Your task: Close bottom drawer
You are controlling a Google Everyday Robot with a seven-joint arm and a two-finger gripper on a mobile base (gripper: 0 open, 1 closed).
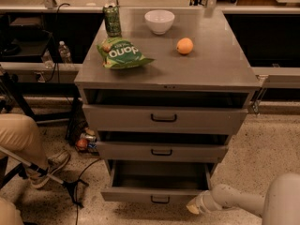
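Observation:
The bottom drawer (159, 192) of the grey metal cabinet stands pulled out, its plain box interior bare and its small black bar handle (160, 200) at the front. Above it the middle drawer (161, 151) and the top drawer (164, 118) are also partly out. My gripper (193, 208) is at the end of the white arm (243, 201), low at the lower right, just right of the bottom drawer's front right corner.
On the cabinet top (211, 64) lie a green chip bag (121, 54), a green can (112, 20), a white bowl (159, 21) and an orange (184, 46). A person's leg and shoe (33, 149) are at the left, with a cable (82, 175) on the floor.

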